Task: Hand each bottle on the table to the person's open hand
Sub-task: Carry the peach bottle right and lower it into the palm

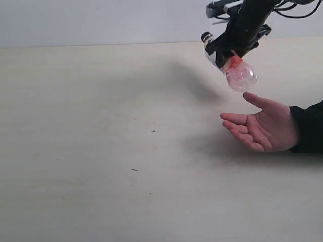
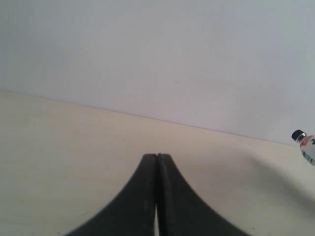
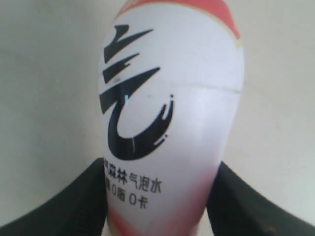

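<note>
The pale wood-grain table (image 1: 91, 166) carries a few tiny dark specks (image 1: 153, 131).

From my station I see a plain pale grey wall (image 1: 101, 20) behind the beige wood-grain table (image 1: 91, 151), evenly lit, with soft shadows on its surface.

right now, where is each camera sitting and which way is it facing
Exterior: off the arms, facing across the table to the wall; shows the right end effector holding a bottle up near the hand.
Left wrist: on the left arm, looking along its shut left end effector over the table.
Right wrist: on the right arm, close on the gripped bottle between its fingers.
Shared: the bottle shows in all three views.
</note>
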Motion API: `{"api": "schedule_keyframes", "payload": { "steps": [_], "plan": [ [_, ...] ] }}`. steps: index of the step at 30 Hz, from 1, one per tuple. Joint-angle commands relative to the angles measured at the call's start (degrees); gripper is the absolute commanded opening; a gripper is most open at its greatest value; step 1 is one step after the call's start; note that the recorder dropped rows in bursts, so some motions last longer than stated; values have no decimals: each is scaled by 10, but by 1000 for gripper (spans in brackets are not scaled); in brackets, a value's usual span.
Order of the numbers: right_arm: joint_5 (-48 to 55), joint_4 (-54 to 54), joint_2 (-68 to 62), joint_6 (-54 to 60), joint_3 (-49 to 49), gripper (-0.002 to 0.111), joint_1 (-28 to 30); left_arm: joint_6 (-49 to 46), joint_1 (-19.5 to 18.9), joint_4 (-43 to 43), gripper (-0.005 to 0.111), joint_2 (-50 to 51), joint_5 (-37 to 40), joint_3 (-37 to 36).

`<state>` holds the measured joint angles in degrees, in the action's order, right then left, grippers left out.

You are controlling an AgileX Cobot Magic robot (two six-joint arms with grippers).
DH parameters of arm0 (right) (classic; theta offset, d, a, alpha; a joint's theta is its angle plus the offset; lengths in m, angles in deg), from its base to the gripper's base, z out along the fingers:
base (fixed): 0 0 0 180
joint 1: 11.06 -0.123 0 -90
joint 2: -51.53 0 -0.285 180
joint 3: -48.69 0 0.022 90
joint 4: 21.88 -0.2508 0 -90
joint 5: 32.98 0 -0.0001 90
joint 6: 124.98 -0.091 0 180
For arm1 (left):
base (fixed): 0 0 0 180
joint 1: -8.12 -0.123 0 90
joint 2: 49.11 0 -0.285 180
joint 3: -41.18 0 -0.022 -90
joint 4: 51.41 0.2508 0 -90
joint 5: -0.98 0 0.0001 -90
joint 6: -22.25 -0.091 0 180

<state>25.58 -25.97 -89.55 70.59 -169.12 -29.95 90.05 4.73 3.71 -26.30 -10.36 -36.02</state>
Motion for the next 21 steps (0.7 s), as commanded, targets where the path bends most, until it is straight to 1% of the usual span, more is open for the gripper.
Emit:
{"api": "schedule_keyframes", "payload": {
  "steps": [1, 4, 10, 13, 16, 21],
  "plan": [
    [1, -6, 59, -25, -9, 0, 2, -1, 0, -3, 0, -4, 4, 0],
    [25, 0, 100, -37, -9, 0, 2, -1, 0, -3, 0, -4, 4, 0],
    [114, 0, 161, -56, -7, 0, 2, -1, 0, -3, 0, -4, 4, 0],
    [114, 3, 185, -75, -7, 0, 2, -1, 0, -3, 0, -4, 4, 0],
    [114, 2, 225, -99, 19, 0, 2, -1, 0, -3, 0, -4, 4, 0],
    [114, 29, 304, -99, 112, 0, 2, -1, 0, -3, 0, -4, 4, 0]
  ]
}}
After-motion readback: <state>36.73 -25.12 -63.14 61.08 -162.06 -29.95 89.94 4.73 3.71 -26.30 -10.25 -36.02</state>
